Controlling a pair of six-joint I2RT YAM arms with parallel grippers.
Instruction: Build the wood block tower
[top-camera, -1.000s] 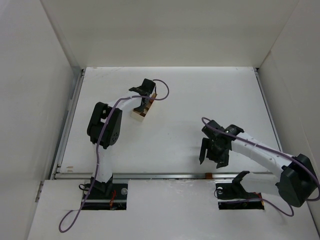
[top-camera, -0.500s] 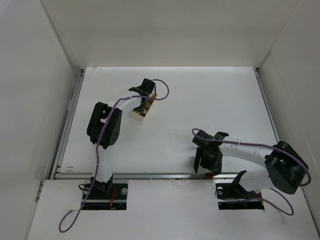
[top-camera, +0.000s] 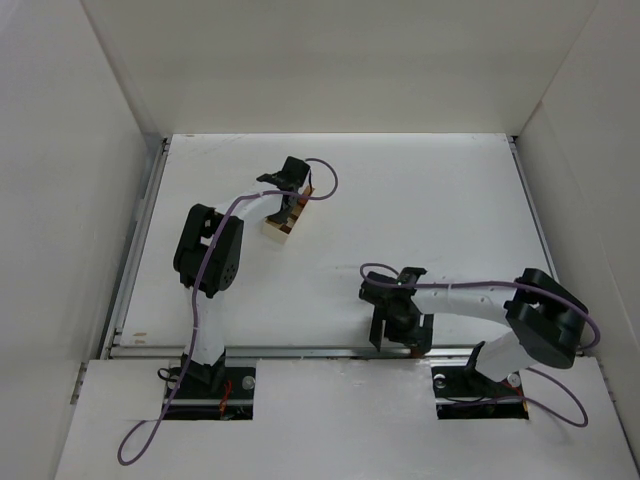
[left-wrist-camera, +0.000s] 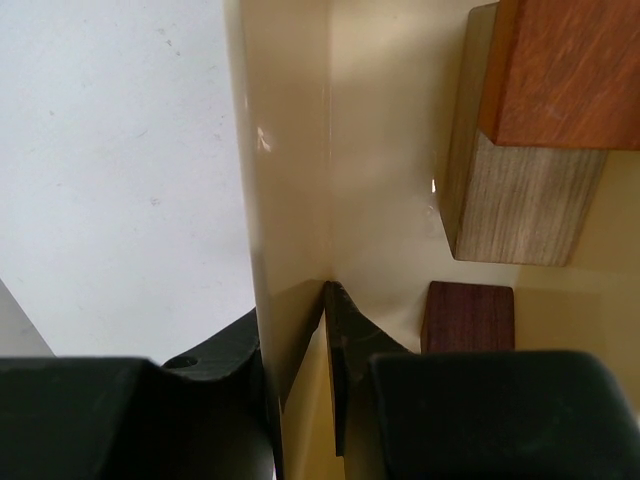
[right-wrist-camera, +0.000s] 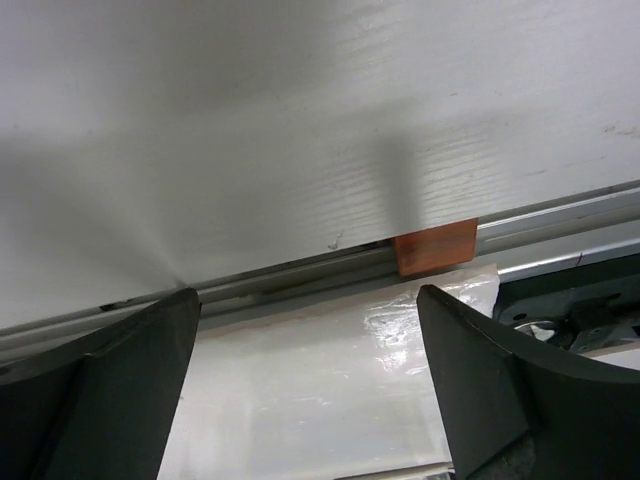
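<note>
**Left gripper** (left-wrist-camera: 292, 305): jaws pressed together on the upright wall of the pale tray (left-wrist-camera: 290, 150), one finger outside the wall and one inside. In the overhead view this gripper (top-camera: 290, 205) and the tray (top-camera: 278, 230) sit toward 10 o'clock from the middle of the table (top-camera: 420, 200).

**Tray contents, left wrist view:**
- dark brown block (left-wrist-camera: 468, 318), at 3 o'clock from the fingertips, just beside the inner finger
- light tan block (left-wrist-camera: 520, 205), at 2 o'clock
- reddish-orange block (left-wrist-camera: 570, 70), at 1 o'clock, overlapping the tan block's far end and apparently on top of it

**Right gripper** (right-wrist-camera: 308, 300): fingers spread wide, holding nothing. Overhead, it (top-camera: 398, 338) hangs at the table's near edge, about 5 o'clock from the table's middle.

**Orange block** (right-wrist-camera: 435, 247): at 2 o'clock from the right gripper's midpoint, lodged in the metal rail (right-wrist-camera: 280, 278) along the near edge, apart from both fingers and well apart from the tray.
</note>
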